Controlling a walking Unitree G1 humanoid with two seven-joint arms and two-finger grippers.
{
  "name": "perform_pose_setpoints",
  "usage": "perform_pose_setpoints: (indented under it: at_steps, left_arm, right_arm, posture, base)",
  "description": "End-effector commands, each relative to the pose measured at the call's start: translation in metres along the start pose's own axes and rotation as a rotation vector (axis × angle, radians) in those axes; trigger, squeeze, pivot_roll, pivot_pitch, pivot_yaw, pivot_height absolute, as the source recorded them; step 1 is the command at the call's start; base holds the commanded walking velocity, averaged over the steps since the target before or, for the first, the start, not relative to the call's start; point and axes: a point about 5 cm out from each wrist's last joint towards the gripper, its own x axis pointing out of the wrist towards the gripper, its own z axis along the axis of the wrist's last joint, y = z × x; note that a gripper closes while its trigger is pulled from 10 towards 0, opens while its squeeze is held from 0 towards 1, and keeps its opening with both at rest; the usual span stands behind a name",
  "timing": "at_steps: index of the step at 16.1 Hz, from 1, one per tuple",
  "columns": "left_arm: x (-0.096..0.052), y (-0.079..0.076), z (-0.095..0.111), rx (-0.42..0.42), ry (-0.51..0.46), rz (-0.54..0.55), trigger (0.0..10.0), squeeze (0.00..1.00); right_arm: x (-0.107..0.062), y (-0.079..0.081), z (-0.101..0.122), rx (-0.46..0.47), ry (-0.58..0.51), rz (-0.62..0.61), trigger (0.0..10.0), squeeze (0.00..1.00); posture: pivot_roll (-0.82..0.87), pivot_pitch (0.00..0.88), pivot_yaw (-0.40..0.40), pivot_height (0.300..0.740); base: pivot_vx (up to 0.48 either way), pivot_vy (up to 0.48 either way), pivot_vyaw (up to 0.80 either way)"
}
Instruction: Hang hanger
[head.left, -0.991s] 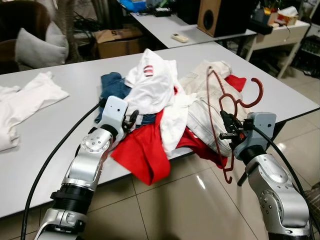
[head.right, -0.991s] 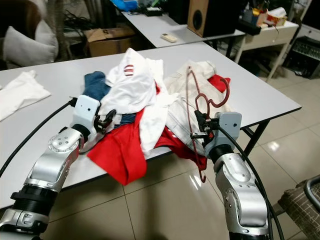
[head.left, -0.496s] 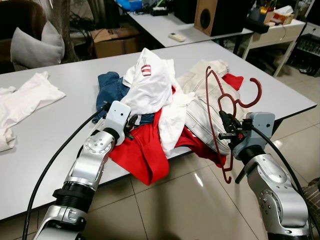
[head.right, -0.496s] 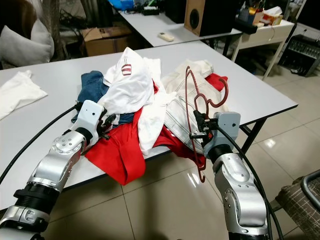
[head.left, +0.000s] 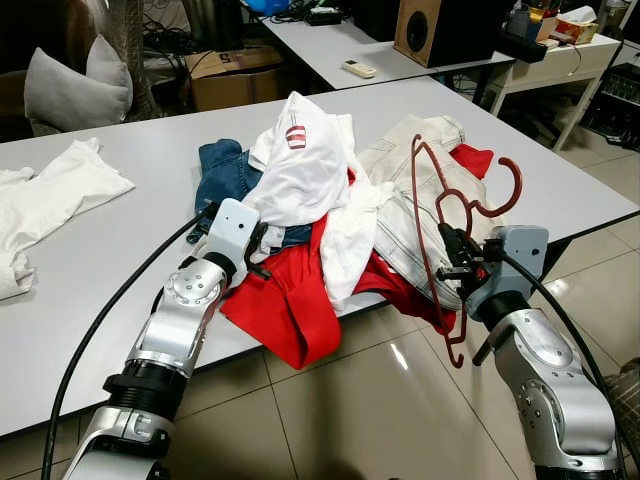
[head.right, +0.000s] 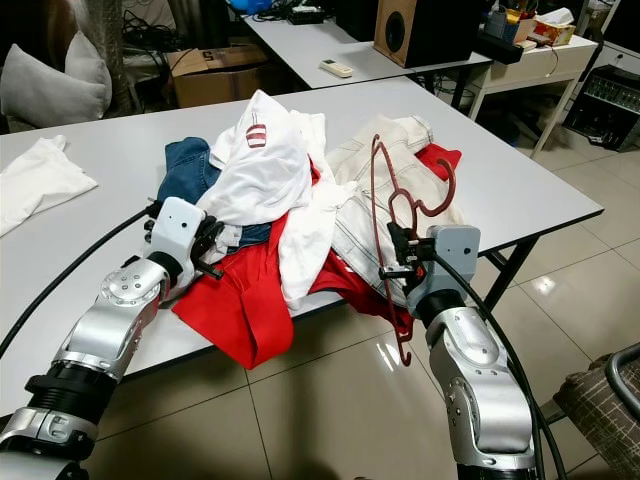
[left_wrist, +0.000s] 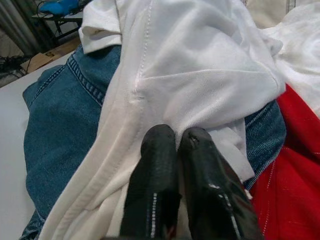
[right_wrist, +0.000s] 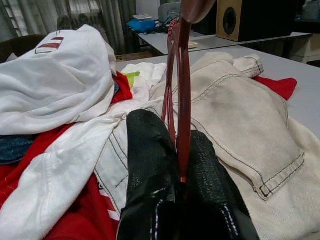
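Right pincer (head.left: 451, 262) clamped on the dark red wire hanger (head.left: 440, 215), fingers (right_wrist: 150, 150) pressed against the wire from both sides. Hanger held upright at the near edge of the grey worktop (head.left: 130, 160), over cream denim trousers (head.left: 410, 190). Left pincer (left_wrist: 172, 145) fingers together, tips touching a white cotton T-shirt (left_wrist: 200, 65) lying across blue jeans (left_wrist: 55, 125) and a red garment (head.left: 290, 300).

The clothes pile hides most of the jeans (head.left: 228, 175), and the hanger's (right_wrist: 181, 95) hook is in full view.
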Motion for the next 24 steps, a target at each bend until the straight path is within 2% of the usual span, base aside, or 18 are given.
perform_pose_setpoints:
  at_steps: [1, 6, 8, 9, 11, 13, 16, 17, 20, 24]
  left_arm:
    - [0.002, 0.005, 0.005, -0.005, -0.019, 0.010, 0.0, 0.00]
    - [-0.002, 0.014, 0.016, -0.075, -0.123, 0.022, 0.0, 0.00]
    - [-0.005, 0.025, 0.031, -0.147, -0.231, 0.060, 0.0, 0.00]
    - [-0.005, 0.029, 0.035, -0.159, -0.255, 0.073, 0.0, 0.00]
    - [-0.009, 0.051, 0.056, -0.187, -0.351, 0.124, 0.0, 0.00]
    - [-0.014, 0.071, 0.073, -0.158, -0.418, 0.154, 0.0, 0.00]
    - [-0.026, 0.111, 0.113, -0.078, -0.528, 0.219, 0.0, 0.00]
    - [-0.028, 0.116, 0.121, -0.063, -0.543, 0.212, 0.0, 0.00]
    - [-0.029, 0.118, 0.146, -0.010, -0.587, 0.107, 0.0, 0.00]
    - [-0.029, 0.117, 0.162, -0.034, -0.637, 0.074, 0.0, 0.00]
  right_arm:
    - [0.000, -0.002, 0.002, -0.006, -0.015, -0.012, 10.0, 0.00]
    - [0.002, -0.001, 0.002, -0.011, -0.018, -0.010, 10.0, 0.00]
    - [0.002, -0.001, 0.002, -0.014, -0.020, -0.009, 10.0, 0.00]
    - [0.002, -0.001, 0.002, -0.014, -0.021, -0.009, 10.0, 0.00]
    - [0.004, -0.001, 0.003, -0.016, -0.025, -0.007, 10.0, 0.00]
    - [0.005, -0.001, 0.003, -0.019, -0.028, -0.005, 10.0, 0.00]
    - [0.005, -0.001, 0.003, -0.021, -0.030, -0.002, 10.0, 0.00]
    - [0.005, 0.000, 0.002, -0.020, -0.030, 0.000, 10.0, 0.00]
    - [0.006, 0.001, 0.001, -0.016, -0.033, 0.001, 10.0, 0.00]
    - [0.007, 0.003, 0.000, -0.007, -0.040, -0.007, 10.0, 0.00]
  posture:
    - [-0.20, 0.000, 0.021, 0.719]
    - [-0.20, 0.000, 0.020, 0.719]
    - [-0.20, 0.000, 0.019, 0.719]
    - [-0.20, 0.000, 0.019, 0.719]
    - [-0.20, 0.000, 0.017, 0.719]
    - [-0.20, 0.000, 0.015, 0.719]
    - [-0.19, 0.000, 0.015, 0.719]
    - [-0.19, 0.000, 0.015, 0.719]
    - [-0.18, 0.000, 0.023, 0.719]
    - [-0.18, 0.000, 0.034, 0.719]
  base:
    - [0.000, 0.000, 0.00]
    - [0.000, 0.000, 0.00]
    - [0.000, 0.000, 0.00]
    - [0.000, 0.000, 0.00]
    - [0.000, 0.000, 0.00]
    - [0.000, 0.000, 0.00]
    - [0.000, 0.000, 0.00]
    - [0.000, 0.000, 0.00]
    - [0.000, 0.000, 0.00]
    - [0.000, 0.000, 0.00]
